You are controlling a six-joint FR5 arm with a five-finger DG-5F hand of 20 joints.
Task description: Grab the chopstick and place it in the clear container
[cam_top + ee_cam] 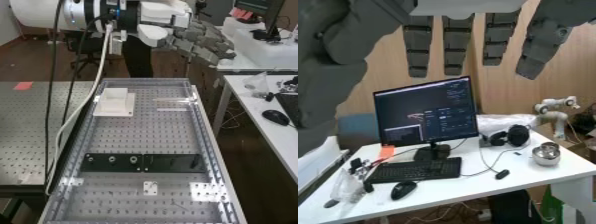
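Hand (201,44): open, fingers straight, nothing in it; up past the bench's far right corner, so it's out of the work area, and I guess parked there for a free approach.
Wrist camera aim: at the side desk (454,192) and monitor (426,112), so no help for lining up a grasp.
Chopstick (174,100): thin pale strip, far right of the bench (156,137), lying crosswise; probably set for a side-on pinch. Too faint to confirm.
Clear container: can't pick it out for sure.
White block (114,101): far left, likely a fixture.
Black plates (120,162): across the bench, nearer side; look bolted, likely for mounting.
Next: I'd lower and turn the hand, then pinch; a thin stick could roll.
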